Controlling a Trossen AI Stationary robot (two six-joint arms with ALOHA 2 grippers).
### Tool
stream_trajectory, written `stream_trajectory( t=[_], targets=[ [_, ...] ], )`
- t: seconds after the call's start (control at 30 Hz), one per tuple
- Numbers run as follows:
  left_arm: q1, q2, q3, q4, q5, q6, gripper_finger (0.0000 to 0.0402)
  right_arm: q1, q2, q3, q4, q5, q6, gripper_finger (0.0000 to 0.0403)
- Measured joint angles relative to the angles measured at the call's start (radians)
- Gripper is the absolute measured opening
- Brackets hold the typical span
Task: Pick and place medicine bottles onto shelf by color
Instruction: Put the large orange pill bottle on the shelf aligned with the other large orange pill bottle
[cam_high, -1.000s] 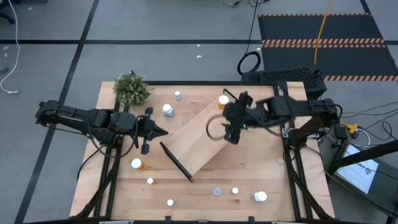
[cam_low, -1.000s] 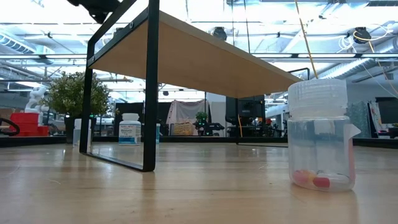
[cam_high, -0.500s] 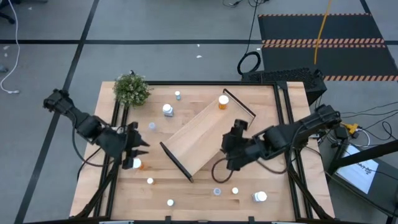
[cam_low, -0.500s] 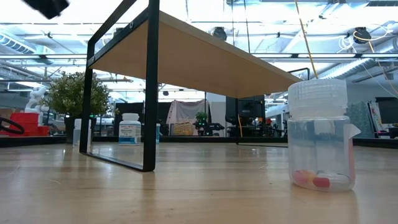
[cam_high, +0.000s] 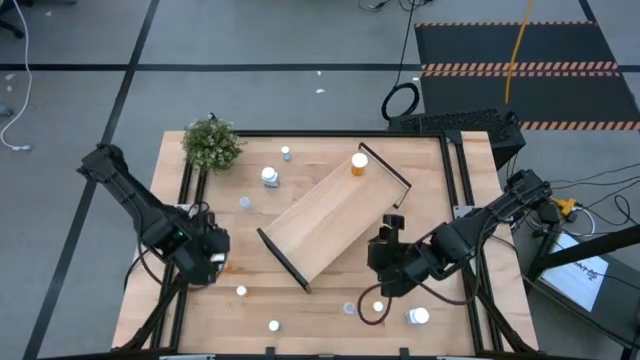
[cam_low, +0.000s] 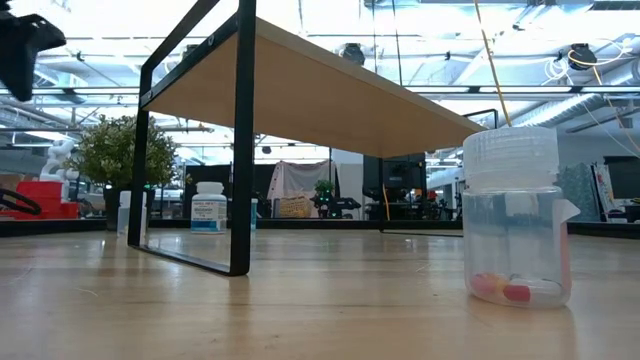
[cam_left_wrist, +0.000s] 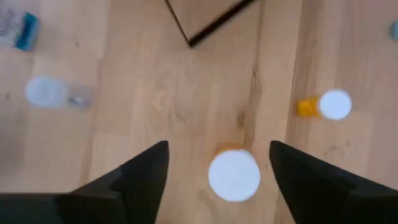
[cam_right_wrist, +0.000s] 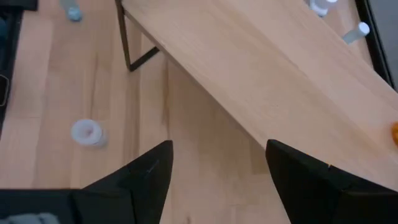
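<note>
In the high view my left gripper (cam_high: 212, 262) covers the orange bottle (cam_left_wrist: 234, 174) below it, so only a sliver of orange shows there; my wrist view shows its round white cap squarely between my spread fingers (cam_left_wrist: 140, 180), untouched. A second orange bottle (cam_left_wrist: 324, 106) stands upright nearby, and a clear one (cam_left_wrist: 53, 93) stands farther off, blurred.

My right gripper (cam_high: 385, 290) hangs with its fingers (cam_right_wrist: 146, 177) apart and empty, near the shelf (cam_high: 330, 215), whose far end is cut off in that wrist view. The shelf stands slantwise mid-table (cam_high: 440, 240), one orange bottle (cam_high: 359, 163) on its far end. From the low view a clear bottle (cam_low: 515, 215) with red pills stands close; the labels of those behind are unreadable.
</note>
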Motion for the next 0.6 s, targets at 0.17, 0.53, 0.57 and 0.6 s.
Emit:
stream_trajectory(
  t=[0.17,0.53,0.57,0.6],
  targets=[
    [-0.042,0.108,-0.007,0.006,0.083,-0.006,0.0319,0.017,-0.004,0.0,0.009,0.002,-0.016,0.0254],
    [-0.073,0.163,-0.132,0.061,0.111,-0.041,0.0321,0.016,-0.004,0.0,0.032,0.002,-0.018,0.0254],
    [-0.073,0.162,-0.14,0.074,0.11,-0.041,0.0321,0.016,-0.004,0.0,0.034,0.002,-0.018,0.0254],
    [-0.073,0.161,-0.149,0.085,0.11,-0.038,0.0321,0.016,-0.004,0.0,0.037,0.002,-0.018,0.0254]
  ],
)
